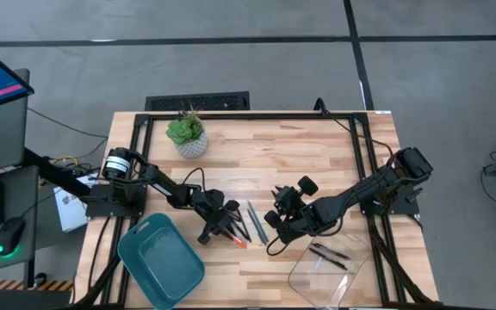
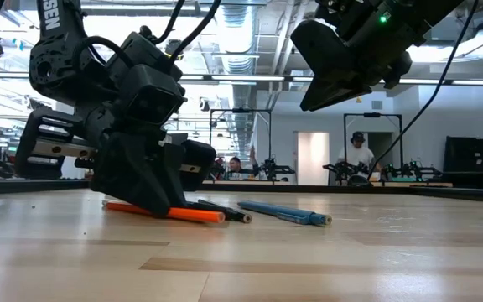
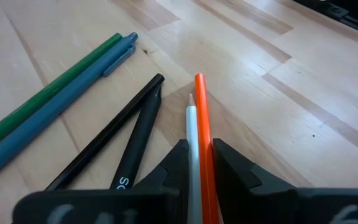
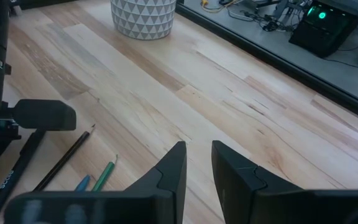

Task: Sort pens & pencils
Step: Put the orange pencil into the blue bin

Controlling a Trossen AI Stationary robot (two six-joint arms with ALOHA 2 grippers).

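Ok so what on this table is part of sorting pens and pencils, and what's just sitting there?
Job: orange pencil in left gripper, black pens, teal pen, green pencil, blue bin, clear tray.
Lying about: potted plant, right gripper waiting.

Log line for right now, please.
left gripper shut on orange pencil, on table | right gripper open, raised, empty
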